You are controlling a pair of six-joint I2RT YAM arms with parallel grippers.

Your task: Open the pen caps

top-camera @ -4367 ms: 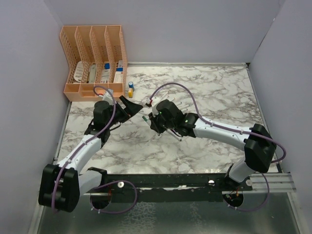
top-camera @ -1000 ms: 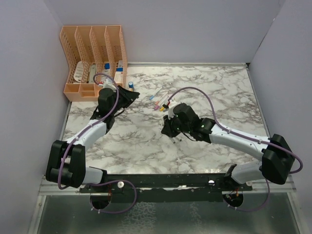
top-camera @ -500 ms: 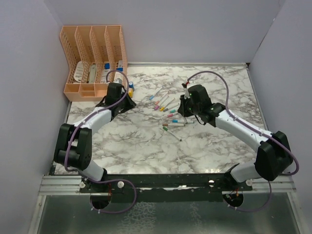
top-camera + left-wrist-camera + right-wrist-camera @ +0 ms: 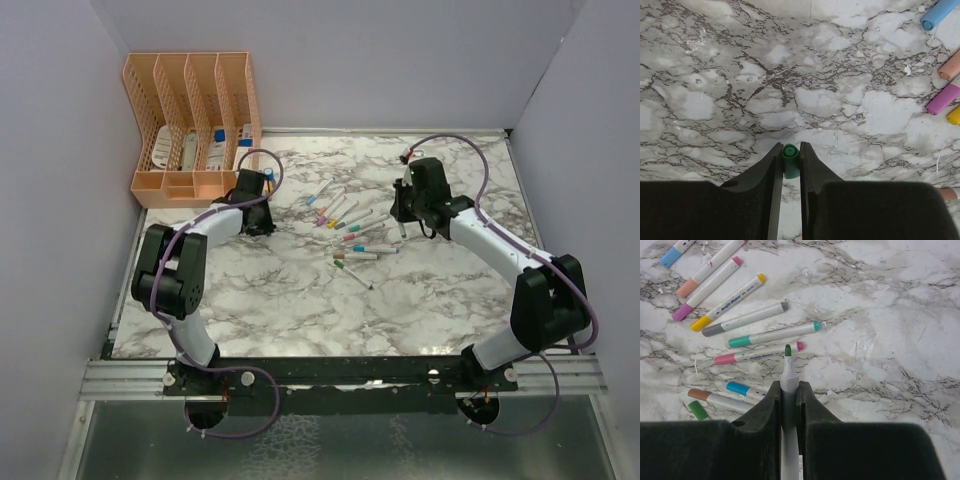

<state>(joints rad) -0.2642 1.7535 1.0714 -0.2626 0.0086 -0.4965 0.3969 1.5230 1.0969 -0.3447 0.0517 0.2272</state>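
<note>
Green pen cap (image 4: 790,156) pinched between left gripper (image 4: 789,148) jaws, just above marble table (image 4: 830,100); uncapped green-tipped pen (image 4: 788,366) clamped in right gripper (image 4: 788,386); capped pens (image 4: 772,334) lying on table beyond.

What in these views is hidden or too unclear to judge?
- Left wrist view: green cap, lower half hidden between the left jaws.
- Right wrist view: green-tipped pen, barrel hidden by the right jaws, cut off by the bottom edge.
- Top view: cap hidden under the left arm; print on the loose pens too small.
</note>
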